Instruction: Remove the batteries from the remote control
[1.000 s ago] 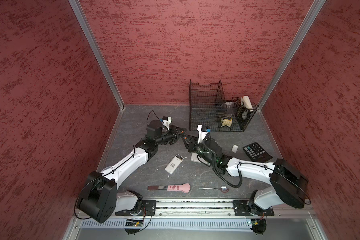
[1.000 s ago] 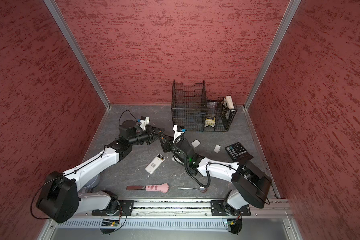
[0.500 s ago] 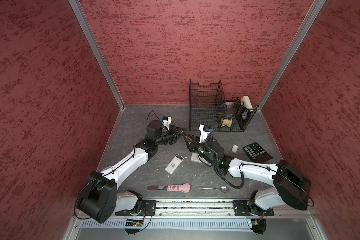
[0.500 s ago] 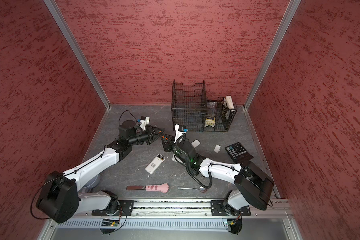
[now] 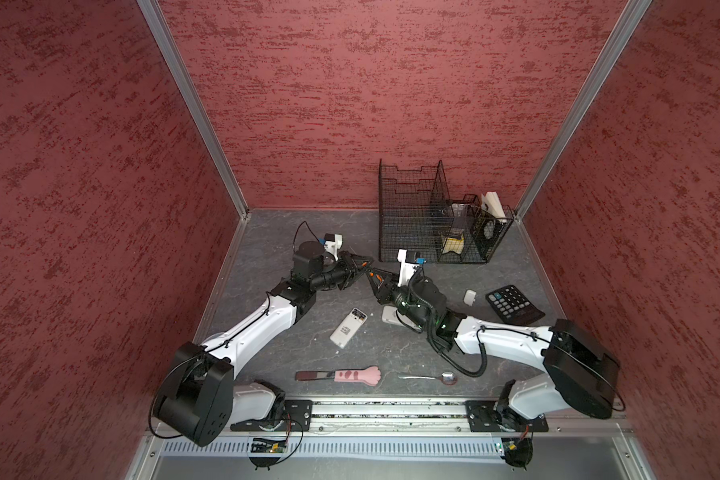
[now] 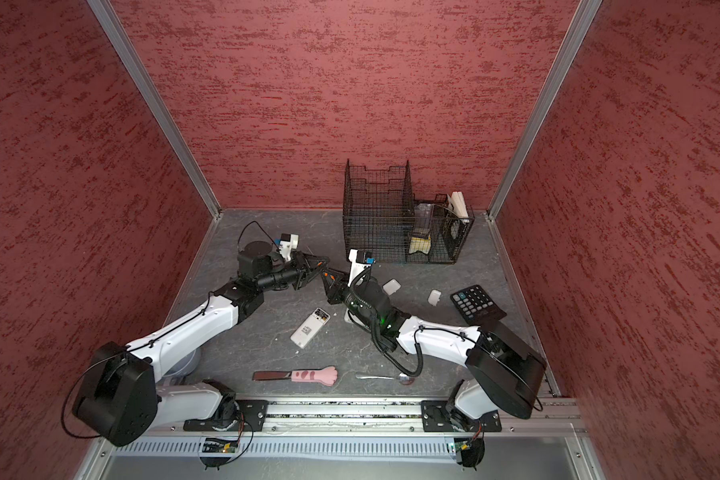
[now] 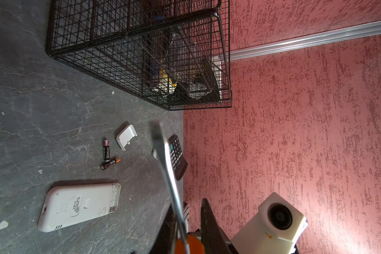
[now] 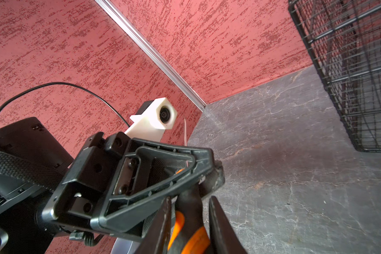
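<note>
At the middle of the grey table (image 5: 267, 249), the left gripper (image 5: 361, 266) was clamped narrow on the orange-handled screwdriver (image 7: 165, 158), whose shaft pointed back toward the left wall. The right gripper (image 5: 376, 281) met it nose to nose, with its jaws drawn in close on either side of the handle's rear; whether they had bitten I could not tell. This looked like a handover. Done well, the left would let go only once the right was firm on the handle, with the blade kept clear of the table. Counted left to right, there were two remote controls: a slim remote (image 5: 348, 328) lying free, and a broader remote (image 7: 79, 206) partly under the right arm with its compartment open. Two batteries (image 7: 106, 150) lay loose on the table in an L, just beside each other, between that remote and a cover. There were two white covers (image 6: 391, 286) and one calculator (image 5: 512, 303). No other cells showed.
</note>
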`<state>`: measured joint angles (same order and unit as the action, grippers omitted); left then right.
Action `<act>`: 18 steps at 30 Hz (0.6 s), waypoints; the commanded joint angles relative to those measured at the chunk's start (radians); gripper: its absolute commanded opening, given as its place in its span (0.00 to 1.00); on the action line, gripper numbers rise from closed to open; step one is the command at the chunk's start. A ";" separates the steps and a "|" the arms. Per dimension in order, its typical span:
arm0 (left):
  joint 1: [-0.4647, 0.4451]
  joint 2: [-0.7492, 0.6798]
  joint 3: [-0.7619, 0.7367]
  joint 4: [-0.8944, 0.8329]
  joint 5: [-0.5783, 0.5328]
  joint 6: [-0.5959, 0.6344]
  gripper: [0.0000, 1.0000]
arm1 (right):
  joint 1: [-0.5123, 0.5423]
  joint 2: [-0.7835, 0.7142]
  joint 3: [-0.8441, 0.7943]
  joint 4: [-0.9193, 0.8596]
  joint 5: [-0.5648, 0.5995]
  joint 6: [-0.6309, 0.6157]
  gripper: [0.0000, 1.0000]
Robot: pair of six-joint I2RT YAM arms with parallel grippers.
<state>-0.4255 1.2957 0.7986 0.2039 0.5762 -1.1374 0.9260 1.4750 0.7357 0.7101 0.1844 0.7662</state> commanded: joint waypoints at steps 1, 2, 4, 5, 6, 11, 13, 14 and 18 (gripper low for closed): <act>0.005 -0.014 -0.022 -0.020 0.022 0.016 0.02 | 0.000 -0.011 0.013 0.040 0.018 -0.005 0.00; 0.012 -0.017 -0.022 -0.021 0.023 0.016 0.07 | 0.000 -0.016 0.009 0.029 0.017 -0.003 0.00; 0.028 -0.022 -0.020 -0.021 0.023 0.021 0.18 | -0.001 -0.041 -0.006 0.009 0.007 0.002 0.00; 0.039 -0.026 -0.020 -0.021 0.025 0.024 0.23 | 0.000 -0.056 -0.009 -0.017 0.004 0.004 0.00; 0.048 -0.030 -0.019 -0.021 0.028 0.027 0.27 | 0.000 -0.067 -0.009 -0.049 -0.003 0.006 0.00; 0.097 -0.058 -0.024 -0.039 0.040 0.051 0.48 | 0.000 -0.123 -0.014 -0.191 -0.031 0.002 0.00; 0.117 -0.077 -0.031 -0.057 0.042 0.064 0.53 | -0.001 -0.146 -0.017 -0.248 -0.038 0.001 0.00; 0.132 -0.091 -0.040 -0.066 0.044 0.068 0.54 | 0.000 -0.159 -0.019 -0.281 -0.044 -0.001 0.00; 0.202 -0.155 -0.076 -0.115 0.060 0.092 0.56 | 0.000 -0.203 -0.018 -0.393 -0.062 -0.021 0.00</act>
<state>-0.2623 1.1820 0.7486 0.1360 0.6125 -1.0855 0.9260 1.3037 0.7254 0.4355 0.1520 0.7624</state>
